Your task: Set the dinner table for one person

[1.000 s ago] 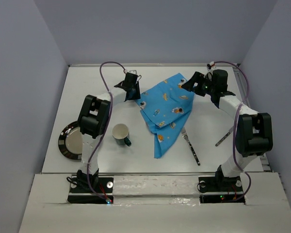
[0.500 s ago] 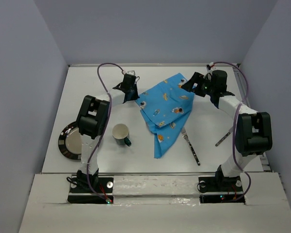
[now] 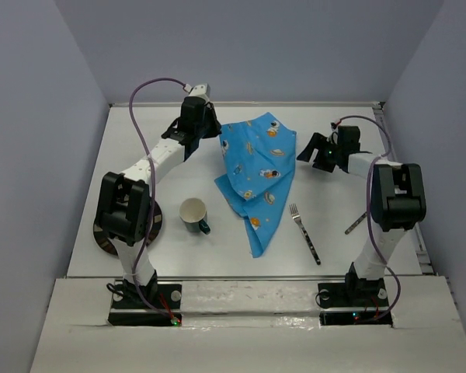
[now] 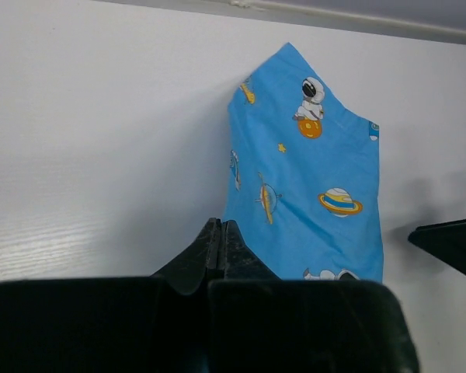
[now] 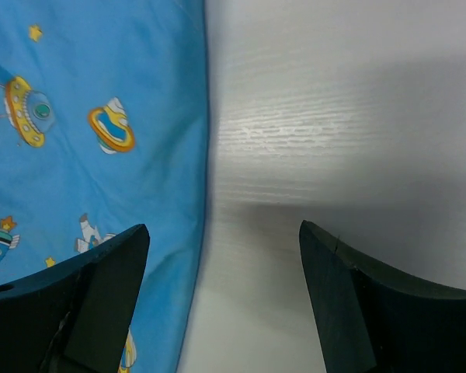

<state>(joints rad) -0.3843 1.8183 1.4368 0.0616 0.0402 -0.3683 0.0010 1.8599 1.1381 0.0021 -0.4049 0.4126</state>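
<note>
The blue space-print cloth mat [image 3: 256, 167] lies partly folded on the white dinner table [image 3: 334, 194], centre back. My left gripper [image 3: 204, 129] is at the cloth's far left corner. In the left wrist view the left gripper [image 4: 220, 225] is shut, with the cloth [image 4: 311, 171] edge running into its tips. My right gripper [image 3: 304, 149] is open just right of the cloth. In the right wrist view the right gripper [image 5: 224, 227] is empty, one finger over the cloth's [image 5: 101, 116] edge, the other over bare table [image 5: 334, 116].
A white cup with a dark handle [image 3: 193, 211] stands left of the cloth. A dark-rimmed plate [image 3: 103, 233] lies at the near left, partly hidden by my left arm. A fork [image 3: 304, 231] and a knife [image 3: 357, 221] lie at the near right.
My left gripper has moved up, lifting the cloth's corner with it. My right gripper has moved down towards the table.
</note>
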